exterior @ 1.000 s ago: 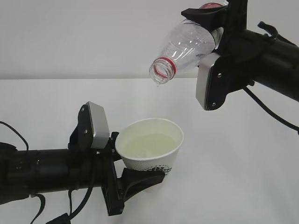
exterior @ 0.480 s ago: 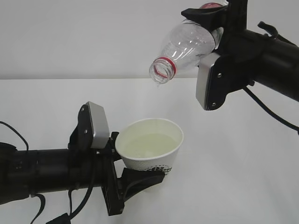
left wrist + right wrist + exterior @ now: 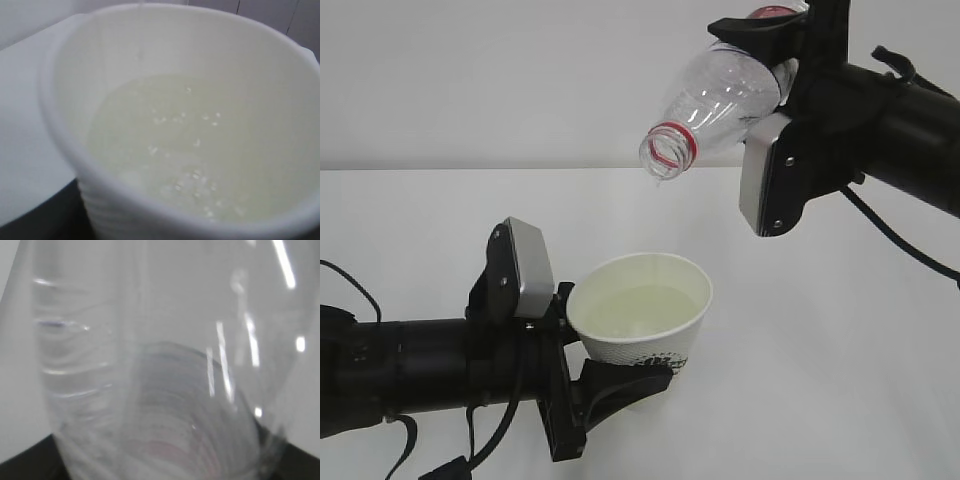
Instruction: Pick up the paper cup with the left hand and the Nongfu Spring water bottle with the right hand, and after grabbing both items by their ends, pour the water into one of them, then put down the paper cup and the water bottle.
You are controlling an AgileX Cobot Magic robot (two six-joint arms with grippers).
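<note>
L hand jaws clamped on paper cup, held upright above table w/ pale water pooled inside. R hand jaws grip Nongfu Spring water bottle, tilted mouth-down above cup, not touching.

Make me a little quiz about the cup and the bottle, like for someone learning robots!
1. True or false: the paper cup is empty.
2. Which end effector holds the water bottle: A left, B right?
3. Fill in: the bottle's mouth points down toward the ____.

Key:
1. False. Water pools inside it.
2. B. The right end effector holds it; the left end effector holds the cup.
3. Cup.
</note>
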